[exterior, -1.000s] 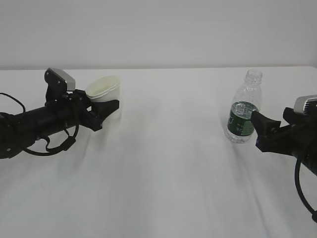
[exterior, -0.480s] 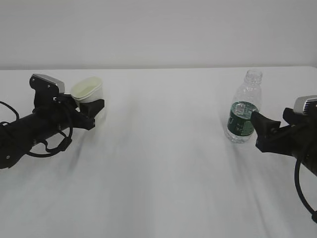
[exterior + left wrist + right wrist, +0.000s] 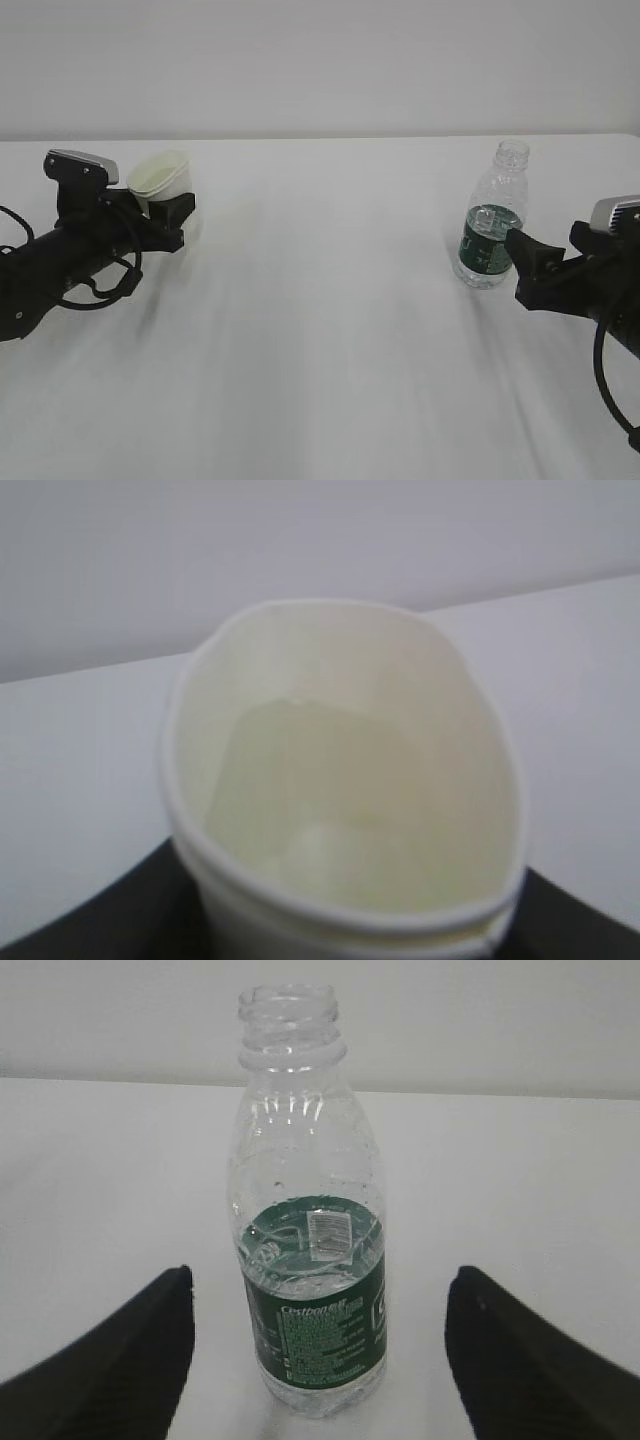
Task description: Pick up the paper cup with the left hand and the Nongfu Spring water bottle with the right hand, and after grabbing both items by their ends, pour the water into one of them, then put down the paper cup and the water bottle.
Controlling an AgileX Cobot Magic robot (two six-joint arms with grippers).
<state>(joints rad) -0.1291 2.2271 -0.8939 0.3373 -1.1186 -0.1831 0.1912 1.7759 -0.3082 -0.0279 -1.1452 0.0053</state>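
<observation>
The white paper cup sits tilted between the fingers of my left gripper, which is shut on its lower part at the far left of the table. In the left wrist view the cup fills the frame, its rim squeezed into an oval, and the gripper shows only as dark fingers at the bottom corners. The C'estbon water bottle stands upright and capless at the right. My right gripper is open just in front of it. The bottle, with water up to the green label, stands ahead of the fingertips, untouched by the right gripper.
A white table runs to a pale wall at the back. Cables loop under the left arm.
My left arm has drawn back to the left, carrying the paper cup with it. The right gripper and the bottle have stayed where they were.
</observation>
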